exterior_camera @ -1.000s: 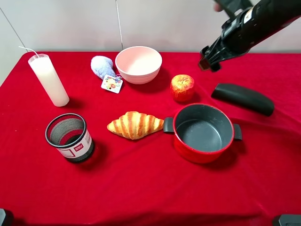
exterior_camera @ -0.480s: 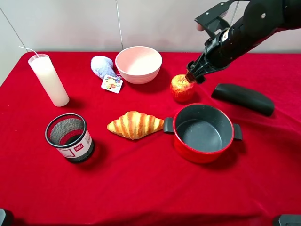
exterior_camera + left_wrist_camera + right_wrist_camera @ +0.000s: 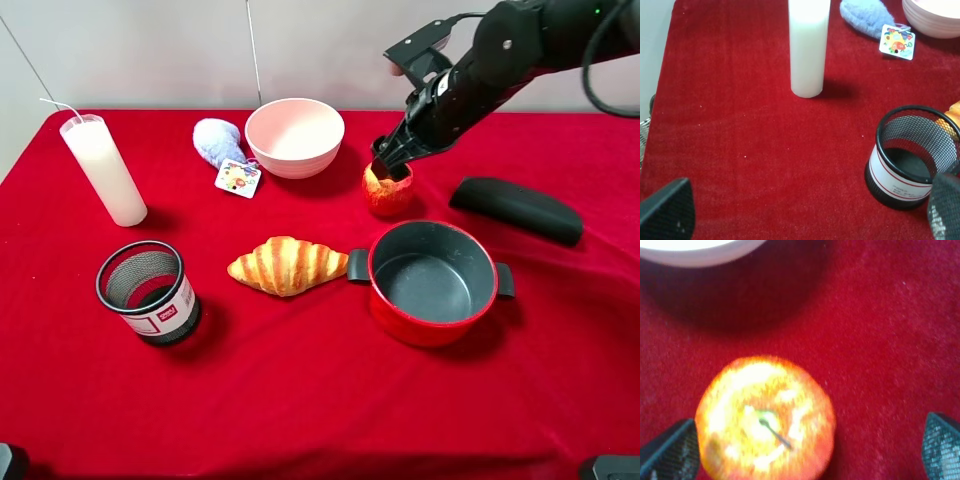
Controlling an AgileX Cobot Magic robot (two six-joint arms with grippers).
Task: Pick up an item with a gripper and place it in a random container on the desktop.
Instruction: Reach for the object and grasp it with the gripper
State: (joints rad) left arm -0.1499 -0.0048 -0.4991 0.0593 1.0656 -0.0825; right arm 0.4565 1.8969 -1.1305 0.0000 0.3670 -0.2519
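Observation:
The apple [image 3: 387, 194], red with yellow patches, sits on the red desktop [image 3: 300, 400] just behind the red pot [image 3: 425, 328], which has a dark grey empty inside. My right gripper [image 3: 390, 160] is open and right over the apple's top, its fingers not yet down around it. In the right wrist view the apple [image 3: 765, 420] lies stem up close below the gripper [image 3: 805, 450], nearer one fingertip [image 3: 670, 455] than the other. My left gripper [image 3: 805, 210] is open and empty above the cloth near the mesh cup [image 3: 912, 155].
A pale pink bowl [image 3: 294, 135] stands behind and left of the apple. A croissant [image 3: 288, 265] lies left of the pot. A black mesh cup [image 3: 148, 292], a tall white cylinder [image 3: 103, 168], a blue plush toy [image 3: 218, 143] and a long black case [image 3: 515, 208] are also on the cloth.
My right arm has come down and to the left, from up at the right of the apple to directly over it. The apple and the other things have not moved.

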